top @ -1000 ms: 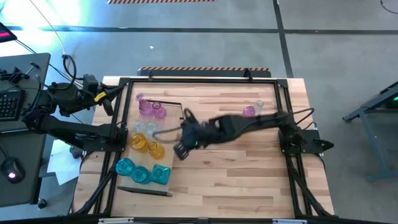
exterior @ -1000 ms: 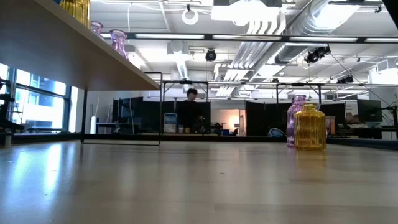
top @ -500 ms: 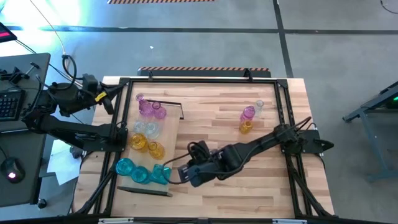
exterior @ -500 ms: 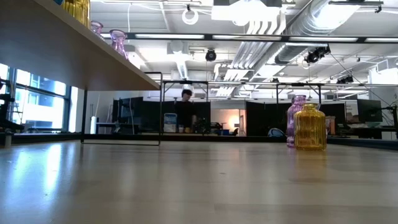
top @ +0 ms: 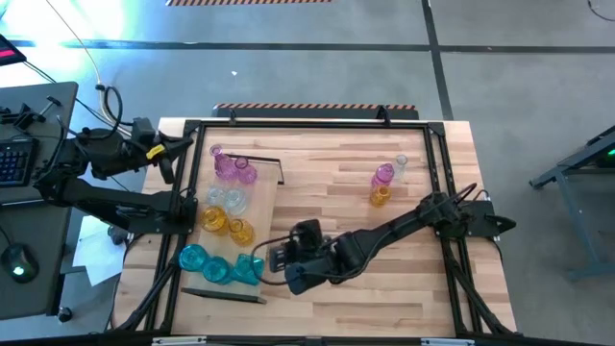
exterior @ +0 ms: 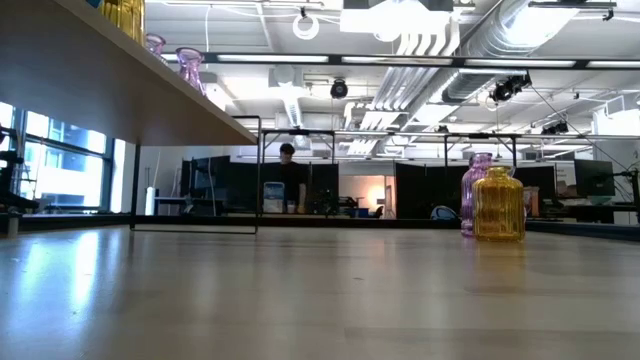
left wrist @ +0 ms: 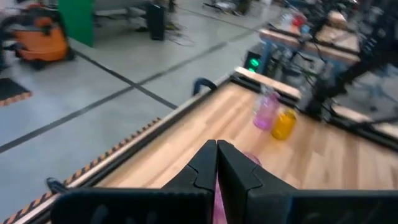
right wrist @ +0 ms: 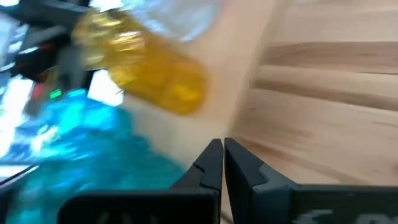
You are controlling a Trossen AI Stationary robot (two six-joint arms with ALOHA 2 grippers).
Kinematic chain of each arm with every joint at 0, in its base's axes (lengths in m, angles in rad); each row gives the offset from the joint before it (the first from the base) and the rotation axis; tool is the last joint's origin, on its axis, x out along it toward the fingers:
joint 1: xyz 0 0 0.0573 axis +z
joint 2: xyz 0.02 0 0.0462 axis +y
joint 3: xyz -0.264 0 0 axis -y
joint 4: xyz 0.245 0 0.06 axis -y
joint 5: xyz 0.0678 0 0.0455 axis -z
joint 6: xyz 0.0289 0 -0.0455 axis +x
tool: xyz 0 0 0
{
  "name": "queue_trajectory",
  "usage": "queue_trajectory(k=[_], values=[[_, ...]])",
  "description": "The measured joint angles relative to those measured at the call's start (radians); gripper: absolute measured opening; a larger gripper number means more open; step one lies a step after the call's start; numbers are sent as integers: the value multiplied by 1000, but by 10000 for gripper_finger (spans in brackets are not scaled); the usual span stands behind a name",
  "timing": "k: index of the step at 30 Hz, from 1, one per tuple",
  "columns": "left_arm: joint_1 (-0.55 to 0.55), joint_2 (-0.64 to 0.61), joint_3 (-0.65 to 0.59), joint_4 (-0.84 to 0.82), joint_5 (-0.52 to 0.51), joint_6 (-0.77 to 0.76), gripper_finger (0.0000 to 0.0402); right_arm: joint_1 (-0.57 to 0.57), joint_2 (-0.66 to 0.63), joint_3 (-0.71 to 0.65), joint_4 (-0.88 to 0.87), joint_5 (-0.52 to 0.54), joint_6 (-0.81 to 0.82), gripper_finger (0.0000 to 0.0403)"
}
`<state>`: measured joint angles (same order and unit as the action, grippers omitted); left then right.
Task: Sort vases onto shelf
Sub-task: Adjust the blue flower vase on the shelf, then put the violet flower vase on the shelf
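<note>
High view: the shelf (top: 252,207) lies on the left part of the counter (top: 384,288), carrying pink vases (top: 233,168) at its far end, clear vases (top: 223,198) and amber vases (top: 226,226) in the middle, and teal vases (top: 219,267) at its near end. Three vases remain unsorted at the far right of the counter: a pink bottle (top: 383,174), an amber jar (top: 380,197) and a clear vase (top: 402,163). The right tool (top: 276,261) is stretched well above the counter, just beside the teal group, fingers shut and holding nothing. The left tool (top: 171,154) rests off the counter's far left corner, shut and empty. Low view: the amber jar (exterior: 498,204) and pink bottle (exterior: 477,190) stand upright and nearly touching. Left wrist view: that tool's fingers (left wrist: 205,167) are pressed together, with the three unsorted vases well beyond. Right wrist view: the fingers (right wrist: 211,163) are shut, with a teal vase (right wrist: 81,143) and an amber vase (right wrist: 146,62) very near. Assessed risk: any sideways sweep of the right arm from here would likely strike the teal vases and topple or push them off the shelf edge; the close-set pair at the far right could also knock together when one is gripped.
</note>
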<state>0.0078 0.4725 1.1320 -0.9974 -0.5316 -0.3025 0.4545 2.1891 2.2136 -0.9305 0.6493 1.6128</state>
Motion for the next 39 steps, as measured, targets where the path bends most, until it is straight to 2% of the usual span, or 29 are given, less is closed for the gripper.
queue_trajectory(k=[4,9,15,22,39], values=[[0,-1,0,-35,88,25,5,20,5,-5,-105,67,149,0],[0,-1,0,-80,120,26,5,28,46,-4,15,54,162,0],[0,-1,0,-76,119,27,5,30,99,-4,50,57,207,0],[0,-1,0,-74,116,35,5,25,136,-4,277,49,118,0],[0,-1,0,-74,102,35,5,21,137,-4,396,33,46,0]])
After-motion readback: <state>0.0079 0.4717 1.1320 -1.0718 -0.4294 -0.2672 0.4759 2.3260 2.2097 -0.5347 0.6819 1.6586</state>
